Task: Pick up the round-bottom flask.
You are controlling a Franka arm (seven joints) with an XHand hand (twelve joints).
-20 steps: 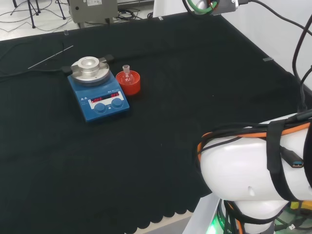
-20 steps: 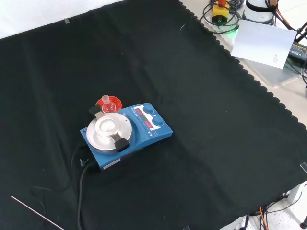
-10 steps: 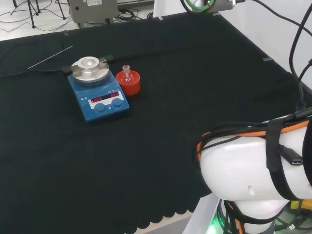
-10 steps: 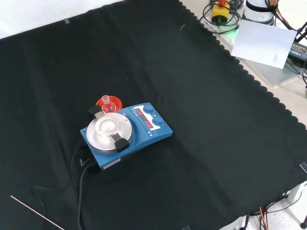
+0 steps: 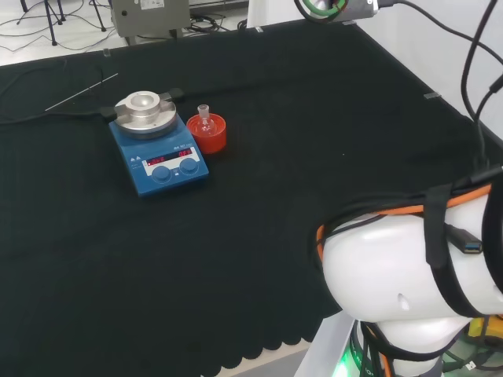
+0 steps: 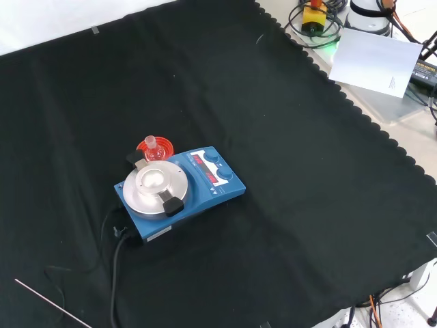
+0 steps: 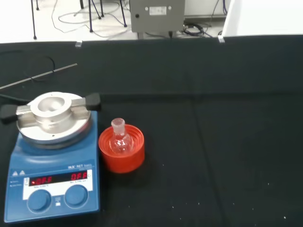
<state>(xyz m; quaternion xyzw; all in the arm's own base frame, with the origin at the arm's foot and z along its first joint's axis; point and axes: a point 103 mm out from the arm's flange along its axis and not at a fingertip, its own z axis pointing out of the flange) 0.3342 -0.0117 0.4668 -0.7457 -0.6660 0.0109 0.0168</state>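
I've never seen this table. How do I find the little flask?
Find the blue hotplate on the black cloth. In the head view, a red ring stands right beside it. The flask sits in that ring: tiny, clear glass, neck up.

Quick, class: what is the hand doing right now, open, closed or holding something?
Hand: cannot be told. The round-bottom flask sits untouched in its red stand.

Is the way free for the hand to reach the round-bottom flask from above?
Probably yes. The round-bottom flask stands upright in its red stand, neck free, nothing over it. The blue stirrer plate sits close beside it, so approaching from that side looks tight.
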